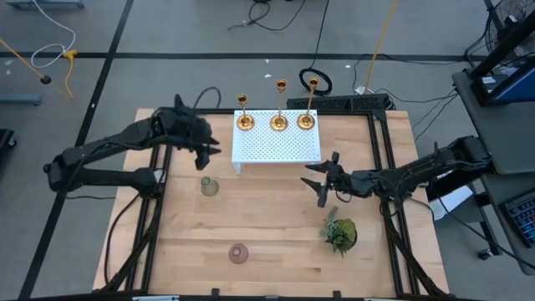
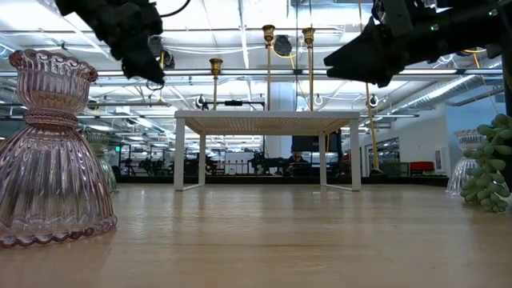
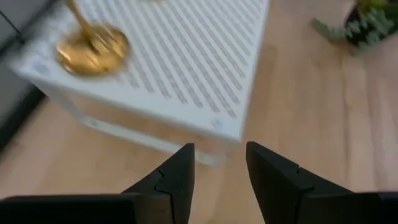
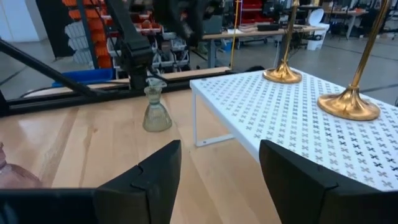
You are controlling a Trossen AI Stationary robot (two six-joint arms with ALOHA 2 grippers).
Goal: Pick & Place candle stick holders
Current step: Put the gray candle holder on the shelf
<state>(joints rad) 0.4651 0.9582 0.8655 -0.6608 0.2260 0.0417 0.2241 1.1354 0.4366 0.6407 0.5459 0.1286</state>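
Note:
Three gold candle stick holders (image 1: 243, 121) (image 1: 279, 122) (image 1: 306, 120) stand upright by their round bases on a white perforated shelf (image 1: 276, 146) at the table's far middle. They also show in the low view (image 2: 214, 80) (image 2: 268, 64) (image 2: 310, 64). My left gripper (image 1: 207, 152) is open and empty, above the table by the shelf's left near corner. Its wrist view (image 3: 221, 180) shows the shelf corner and one holder's base (image 3: 93, 50). My right gripper (image 1: 322, 180) is open and empty, just near of the shelf's right near corner. Its wrist view (image 4: 217, 180) shows two bases (image 4: 283, 74) (image 4: 348, 104).
A greenish glass vase (image 1: 209, 186) stands left of centre, and a pink glass vase (image 1: 239, 252) stands near the front edge. A small green plant (image 1: 340, 233) stands at the near right. In the low view a clear vase (image 2: 464, 172) stands at the right beside the plant.

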